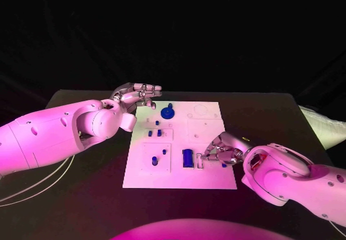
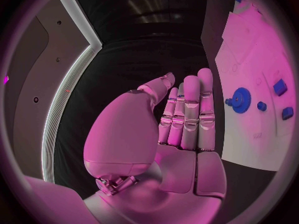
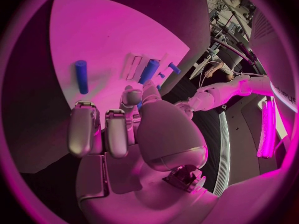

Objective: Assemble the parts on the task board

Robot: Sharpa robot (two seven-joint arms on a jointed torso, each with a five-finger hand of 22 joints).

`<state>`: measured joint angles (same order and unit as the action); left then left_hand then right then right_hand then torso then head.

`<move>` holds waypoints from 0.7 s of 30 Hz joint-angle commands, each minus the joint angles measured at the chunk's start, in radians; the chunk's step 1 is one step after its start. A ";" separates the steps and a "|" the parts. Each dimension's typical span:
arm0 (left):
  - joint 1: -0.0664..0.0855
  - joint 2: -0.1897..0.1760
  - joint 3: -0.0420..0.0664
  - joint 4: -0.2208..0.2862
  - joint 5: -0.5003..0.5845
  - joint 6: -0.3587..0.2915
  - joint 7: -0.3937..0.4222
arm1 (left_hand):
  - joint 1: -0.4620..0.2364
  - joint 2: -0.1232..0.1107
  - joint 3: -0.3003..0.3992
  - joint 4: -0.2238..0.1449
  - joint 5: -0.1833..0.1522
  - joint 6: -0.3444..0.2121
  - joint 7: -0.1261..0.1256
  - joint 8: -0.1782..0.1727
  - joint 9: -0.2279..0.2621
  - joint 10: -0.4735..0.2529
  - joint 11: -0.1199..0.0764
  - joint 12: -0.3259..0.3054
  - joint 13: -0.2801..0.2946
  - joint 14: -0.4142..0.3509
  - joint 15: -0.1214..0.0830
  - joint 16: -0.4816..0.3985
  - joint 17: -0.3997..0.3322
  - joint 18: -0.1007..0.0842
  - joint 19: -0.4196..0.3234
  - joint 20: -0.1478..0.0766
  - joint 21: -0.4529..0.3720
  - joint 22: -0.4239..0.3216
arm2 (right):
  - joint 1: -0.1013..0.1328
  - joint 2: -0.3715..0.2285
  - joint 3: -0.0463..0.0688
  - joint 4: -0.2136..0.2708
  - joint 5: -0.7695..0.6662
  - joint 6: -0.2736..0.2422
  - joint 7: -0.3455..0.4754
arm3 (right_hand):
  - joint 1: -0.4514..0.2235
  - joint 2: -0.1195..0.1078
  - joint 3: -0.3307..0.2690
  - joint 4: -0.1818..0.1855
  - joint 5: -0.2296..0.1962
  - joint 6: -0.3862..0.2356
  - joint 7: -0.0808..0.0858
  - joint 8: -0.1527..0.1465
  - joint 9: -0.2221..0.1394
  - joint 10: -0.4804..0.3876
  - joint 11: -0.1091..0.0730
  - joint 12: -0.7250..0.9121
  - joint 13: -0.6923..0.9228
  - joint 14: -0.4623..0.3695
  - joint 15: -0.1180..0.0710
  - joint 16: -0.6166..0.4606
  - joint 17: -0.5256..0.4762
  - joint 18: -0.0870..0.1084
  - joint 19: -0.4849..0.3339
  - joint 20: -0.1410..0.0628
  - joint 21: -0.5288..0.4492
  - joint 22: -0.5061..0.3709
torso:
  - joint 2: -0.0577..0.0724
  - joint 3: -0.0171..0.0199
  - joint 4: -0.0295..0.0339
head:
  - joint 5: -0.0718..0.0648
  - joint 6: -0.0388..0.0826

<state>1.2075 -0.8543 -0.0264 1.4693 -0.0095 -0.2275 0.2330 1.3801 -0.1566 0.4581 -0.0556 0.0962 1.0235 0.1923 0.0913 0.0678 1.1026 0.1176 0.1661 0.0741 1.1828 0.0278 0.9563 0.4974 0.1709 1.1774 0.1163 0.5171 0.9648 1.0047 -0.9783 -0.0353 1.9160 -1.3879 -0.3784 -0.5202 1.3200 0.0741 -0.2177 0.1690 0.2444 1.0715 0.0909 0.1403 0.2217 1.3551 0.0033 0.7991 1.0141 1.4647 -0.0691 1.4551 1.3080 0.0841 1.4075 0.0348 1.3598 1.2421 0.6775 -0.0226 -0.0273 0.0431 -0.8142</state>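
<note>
The white task board (image 1: pixel 205 175) lies in the middle of the table. A blue gear (image 1: pixel 168 112) sits near its far left corner, also seen as the gear (image 2: pixel 240 100) in the left wrist view. Small blue parts (image 1: pixel 154 133) stand left of centre, and a long blue block (image 1: pixel 187 158) lies near the front. My left hand (image 1: pixel 137 95) hovers off the board's far left corner, fingers straight and holding nothing (image 2: pixel 187 119). My right hand (image 1: pixel 222 150) moves low over the board's right side, fingers curled, with the thumb and a fingertip (image 3: pixel 131 97) meeting beside the long blue block (image 3: pixel 149 70). Whether they pinch anything is hidden.
A loose blue peg (image 3: pixel 81 76) lies on the board by my right hand. The black table (image 1: pixel 86 200) surrounds the board with bare room in front and on both sides. White cables (image 1: pixel 29 187) trail under my left arm.
</note>
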 commanded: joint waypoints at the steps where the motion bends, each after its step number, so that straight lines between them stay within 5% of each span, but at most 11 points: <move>1: 0.000 -0.002 0.000 0.004 -0.003 0.011 0.007 | -0.001 0.008 -0.005 0.002 -0.003 -0.010 0.000 0.003 0.000 -0.005 0.001 0.003 -0.001 -0.006 0.000 0.002 -0.001 0.012 -0.001 0.007 -0.004 -0.001 | 0.018 -0.038 0.001 0.016 0.066 -0.011 0.039 | 0.014 0.000 0.001 -0.012 0.004 -0.012 0.007 -0.009 -0.006 -0.003 0.009 -0.013 -0.007 0.069 0.010 0.003 0.048 -0.012 0.002 0.010 -0.002 -0.001 | 0.001 0.0002 -0.0037 | -0.004 0.003; 9: 0.000 -0.003 0.000 0.007 -0.003 0.011 0.009 | 0.000 0.009 -0.005 0.002 -0.003 -0.010 0.000 0.003 0.000 -0.005 0.001 0.004 -0.001 -0.006 -0.001 0.002 -0.001 0.012 -0.001 0.007 -0.004 -0.001 | 0.039 -0.126 -0.001 0.016 0.019 0.062 -0.011 | 0.010 -0.003 -0.007 -0.011 -0.006 0.001 0.007 -0.005 -0.008 -0.022 0.011 -0.062 -0.037 0.065 0.014 -0.006 0.034 -0.009 -0.006 0.016 -0.011 -0.013 | 0.002 0.0019 -0.0035 | -0.017 0.004; 21: -0.002 -0.001 0.000 0.005 -0.003 0.016 0.009 | 0.000 0.009 -0.005 0.002 -0.003 -0.010 0.000 0.003 0.000 -0.005 0.001 0.004 -0.001 -0.006 -0.001 0.002 -0.001 0.012 -0.001 0.007 -0.004 -0.001 | 0.022 -0.115 -0.005 -0.011 -0.106 0.109 -0.060 | -0.017 -0.002 -0.023 0.012 -0.010 0.029 -0.001 0.010 -0.002 -0.021 0.006 -0.077 -0.044 0.061 0.010 -0.016 0.019 -0.006 -0.012 0.015 -0.019 -0.024 | 0.001 0.0005 0.0007 | -0.024 0.008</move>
<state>1.2058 -0.8571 -0.0270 1.4724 -0.0095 -0.2277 0.2336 1.3801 -0.1566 0.4581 -0.0555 0.0962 1.0234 0.1923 0.0913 0.0677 1.1027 0.1175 0.1661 0.0741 1.1828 0.0278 0.9563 0.4976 0.1709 1.1774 0.1163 0.5171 0.9649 1.0289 -1.0977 -0.0397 1.9072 -1.4259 -0.3102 -0.5530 1.3144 0.0724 -0.2414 0.1765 0.2383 1.0935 0.0893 0.1468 0.2184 1.3391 0.0119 0.7263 0.9708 1.4665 -0.0643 1.4435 1.3077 0.0842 1.3999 0.0489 1.3462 1.2194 0.6789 -0.0210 -0.0279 0.0189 -0.8076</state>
